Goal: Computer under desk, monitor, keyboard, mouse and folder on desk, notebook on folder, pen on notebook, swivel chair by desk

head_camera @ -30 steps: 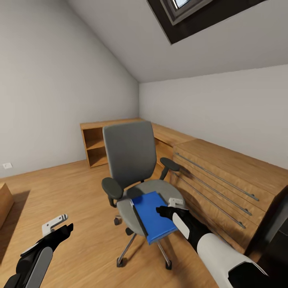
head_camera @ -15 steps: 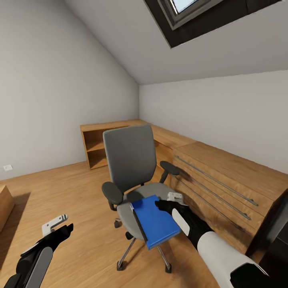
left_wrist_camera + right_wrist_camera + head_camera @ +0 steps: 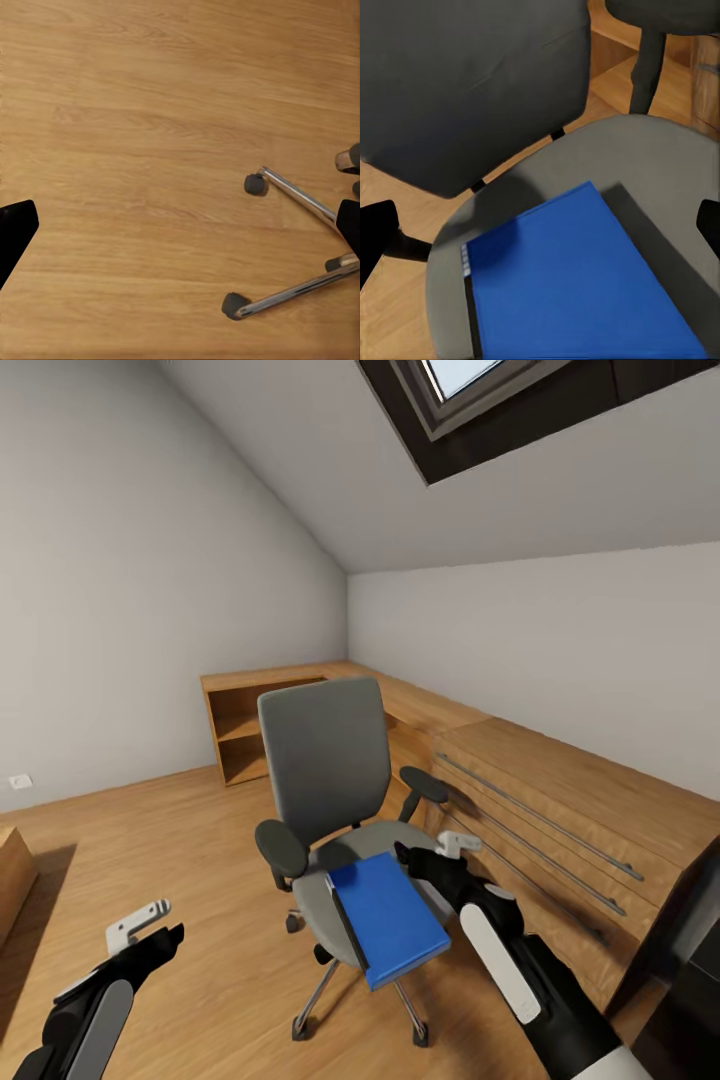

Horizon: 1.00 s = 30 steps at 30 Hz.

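A sloped-ceiling room with a wood plank floor (image 3: 200, 830) is seen from the head view; a dark-framed skylight (image 3: 480, 400) is set in the slanted ceiling. Light wooden low cabinets (image 3: 560, 800) are run along the far and right walls, with long metal bar handles on the nearer unit and open shelves at the far-left end. The swivel chair (image 3: 325, 760) is stood on the floor just beside the cabinets, grey back upright, black armrests at either side, chrome star base and casters (image 3: 296, 199) recorded in the left wrist view. The folder (image 3: 388, 915), bright blue with a dark spine, is laid flat on the chair seat, its near corner overhanging the seat's front edge; in the right wrist view the folder (image 3: 577, 285) is seen close below the camera. The right gripper (image 3: 440, 855) is held just beside the folder's far right corner, fingers spread wide, nothing pinched. The left gripper (image 3: 145, 930) is held low over bare floor, well apart from the chair, fingers likewise spread.
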Available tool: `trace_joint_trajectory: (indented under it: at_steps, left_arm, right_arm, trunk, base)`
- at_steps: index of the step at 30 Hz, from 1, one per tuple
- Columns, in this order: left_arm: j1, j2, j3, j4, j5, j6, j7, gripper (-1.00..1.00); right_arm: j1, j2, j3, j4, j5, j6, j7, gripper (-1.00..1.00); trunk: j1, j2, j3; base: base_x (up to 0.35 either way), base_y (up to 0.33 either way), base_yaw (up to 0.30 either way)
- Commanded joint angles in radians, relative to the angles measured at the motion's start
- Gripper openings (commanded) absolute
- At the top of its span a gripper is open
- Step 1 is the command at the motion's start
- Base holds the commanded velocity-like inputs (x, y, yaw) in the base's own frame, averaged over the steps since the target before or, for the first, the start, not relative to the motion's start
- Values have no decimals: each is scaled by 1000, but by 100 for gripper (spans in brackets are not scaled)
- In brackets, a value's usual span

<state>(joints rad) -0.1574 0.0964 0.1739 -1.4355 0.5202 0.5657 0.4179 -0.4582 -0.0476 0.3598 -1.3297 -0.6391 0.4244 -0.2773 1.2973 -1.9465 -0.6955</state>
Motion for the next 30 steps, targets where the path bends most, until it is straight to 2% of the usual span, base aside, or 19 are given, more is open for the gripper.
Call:
trace_joint_trajectory:
  at_steps: [1, 12, 15, 16, 24, 30]
  left_arm:
    - [-1, 0, -1, 3, 11, 2, 9, 100]
    - [-1, 0, -1, 15, 13, 2, 9, 100]
    - [-1, 0, -1, 15, 13, 2, 9, 100]
    - [-1, 0, -1, 15, 12, 2, 9, 100]
    - [-1, 1, 1, 14, 11, 4, 7, 100]
    - [-1, 0, 1, 14, 11, 5, 7, 100]
  right_arm:
    - [6, -2, 4, -17, -25, 3, -20, 100]
    - [23, -1, 9, -122, -65, 5, -35, 100]
    - [26, -3, 9, -134, -93, 5, -35, 100]
    - [41, -3, 10, -149, -105, -3, -34, 100]
    - [47, -2, 8, -146, -106, -6, -35, 100]
    - [47, 0, 8, -145, -106, -6, -36, 100]
  trunk:
    - [0, -1, -1]
    - [0, -1, -1]
    - [0, -1, -1]
    - [0, -1, -1]
    - [0, -1, -1]
    - [0, -1, -1]
  base:
    - [0, 0, 0]
    - [0, 0, 0]
    - [0, 0, 0]
    - [0, 297, -152]
    - [-24, 319, -121]
    - [-211, 236, -9]
